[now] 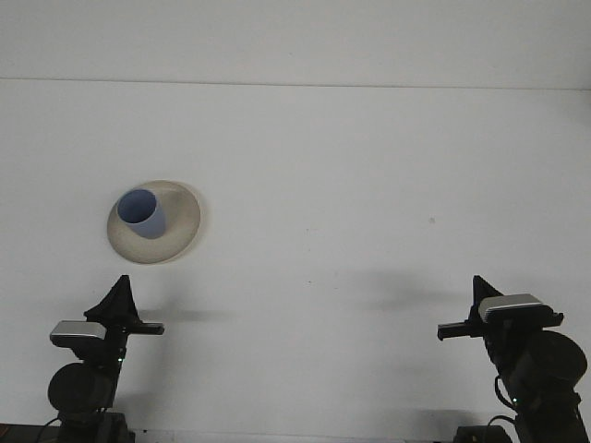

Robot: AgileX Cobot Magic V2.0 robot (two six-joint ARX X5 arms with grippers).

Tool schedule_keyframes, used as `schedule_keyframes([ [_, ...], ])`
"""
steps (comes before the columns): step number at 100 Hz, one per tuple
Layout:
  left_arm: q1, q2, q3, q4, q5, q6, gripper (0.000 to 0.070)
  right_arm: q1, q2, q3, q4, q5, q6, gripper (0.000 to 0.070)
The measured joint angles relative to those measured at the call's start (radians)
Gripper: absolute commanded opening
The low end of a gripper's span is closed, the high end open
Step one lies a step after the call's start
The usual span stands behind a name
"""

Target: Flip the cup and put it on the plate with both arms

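Observation:
A blue cup (142, 213) stands upright, mouth up, on the left part of a cream plate (180, 224) at the left of the white table. My left gripper (122, 282) rests low at the front left, well short of the plate and touching nothing. At the front right my right gripper (477, 282) sits far from both cup and plate. Each gripper shows only as a dark pointed shape, and neither holds anything.
The white table (369, 185) runs back to a pale wall edge (295, 81). Both arm bases (83, 388) (540, 369) sit at the near edge.

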Motion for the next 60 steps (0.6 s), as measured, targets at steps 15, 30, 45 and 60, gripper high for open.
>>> schedule_keyframes([
  [15, 0.000, 0.000, 0.000, 0.000, 0.000, 0.000, 0.0012, 0.000, 0.000, 0.000, 0.000, 0.000, 0.000, 0.0000],
  [30, 0.000, 0.000, 0.000, 0.000, 0.000, 0.000, 0.0012, 0.000, -0.055, -0.052, 0.066, 0.000, 0.000, 0.0000],
  [45, 0.000, 0.000, 0.000, 0.000, 0.000, 0.000, 0.0012, 0.000, -0.172, -0.173, 0.209, 0.000, 0.000, 0.0000],
  [60, 0.000, 0.000, 0.000, 0.000, 0.000, 0.000, 0.0012, 0.000, -0.302, -0.289, 0.273, 0.000, 0.000, 0.0000],
])
